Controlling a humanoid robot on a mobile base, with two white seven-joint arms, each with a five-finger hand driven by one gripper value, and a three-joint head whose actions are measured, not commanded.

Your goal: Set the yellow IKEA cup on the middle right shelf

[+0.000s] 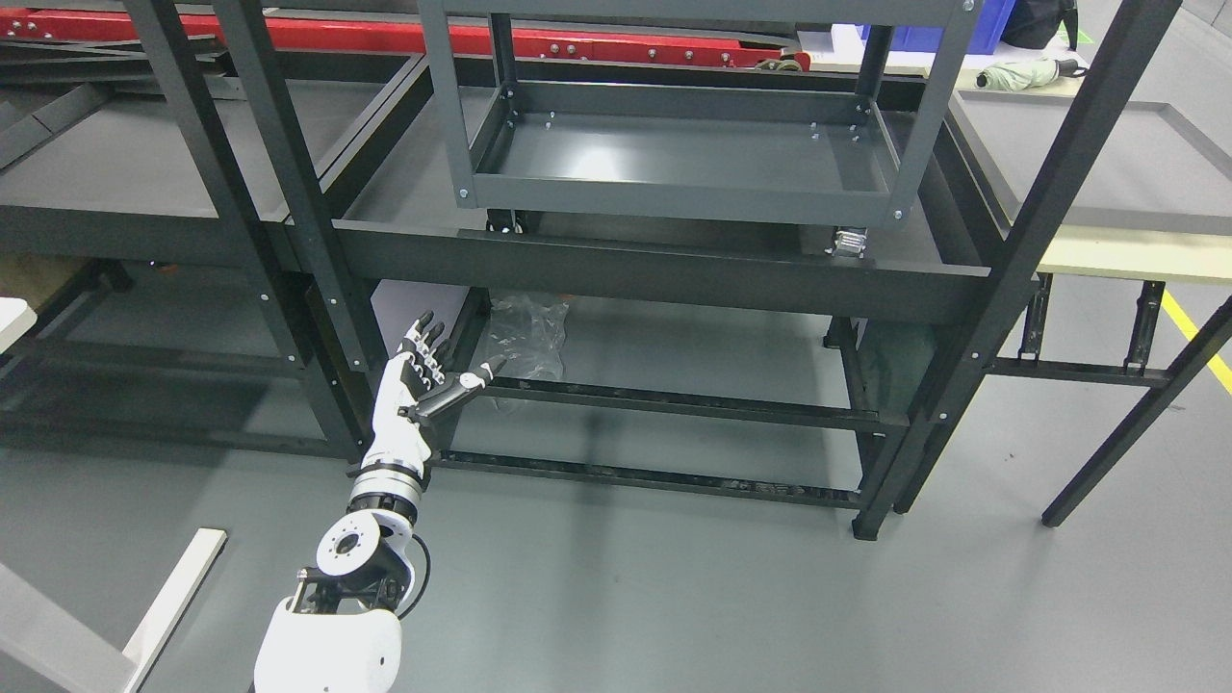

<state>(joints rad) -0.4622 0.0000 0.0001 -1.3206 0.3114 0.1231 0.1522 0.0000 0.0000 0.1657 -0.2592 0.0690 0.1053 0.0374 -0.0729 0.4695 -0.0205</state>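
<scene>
left hand (421, 380) empty, fingers (429, 334) spread, before shelf frame (635, 265).

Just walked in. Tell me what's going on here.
The robot's left hand is raised in front of a dark metal shelving rack, fingers spread and holding nothing. No yellow cup is visible anywhere in the head view, on the shelves or in the hand. A smaller grey wheeled cart sits on the rack, and crumpled clear plastic lies beneath it. The right arm is out of view.
</scene>
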